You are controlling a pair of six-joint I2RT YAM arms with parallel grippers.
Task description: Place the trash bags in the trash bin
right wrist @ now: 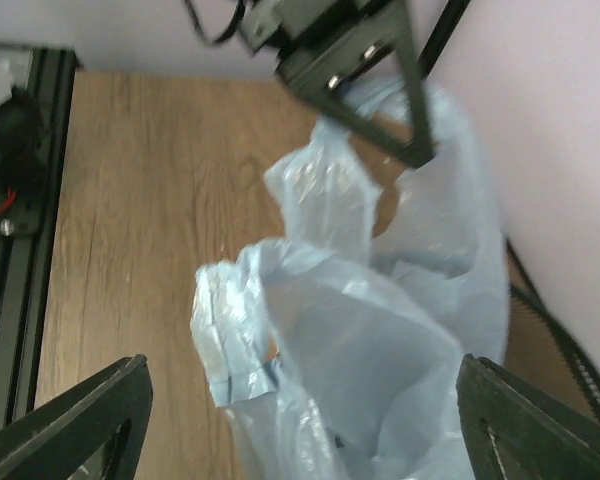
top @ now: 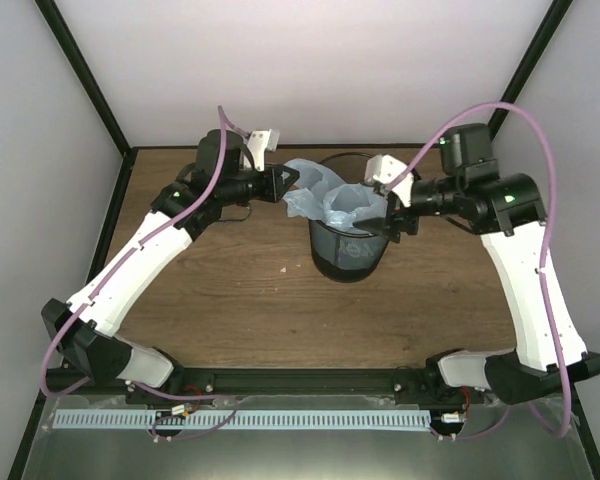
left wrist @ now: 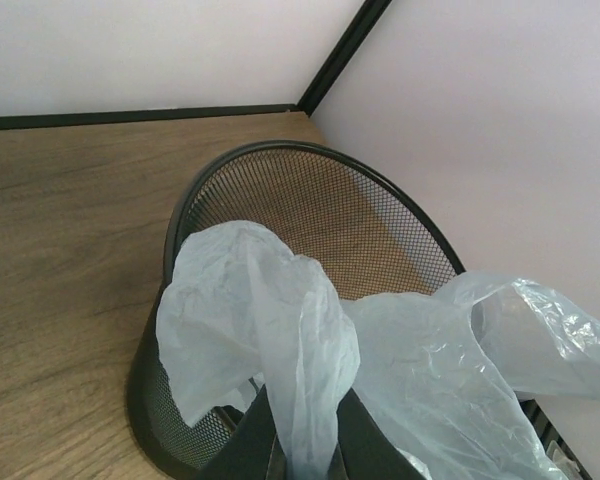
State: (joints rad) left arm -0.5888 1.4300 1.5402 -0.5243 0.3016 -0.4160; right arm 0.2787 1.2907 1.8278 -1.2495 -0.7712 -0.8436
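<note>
The left fingers point(left wrist: 245, 460) pinch a fold of the bag point(left wrist: 270, 320), which drapes beyond them over the rim of the bin point(left wrist: 380, 215). The right fingers point(right wrist: 85, 420) stand wide apart, with the bag loose between them.

Left pincer point(top: 286, 182) clamped shut, right pincer point(top: 390, 218) spread wide (both turned inward).

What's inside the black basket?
The light-blue plastic bag hangs partly inside the trash bin, and the rest puffs up above its rim. The bag covers the bottom, so I can't tell if anything else is in there.
</note>
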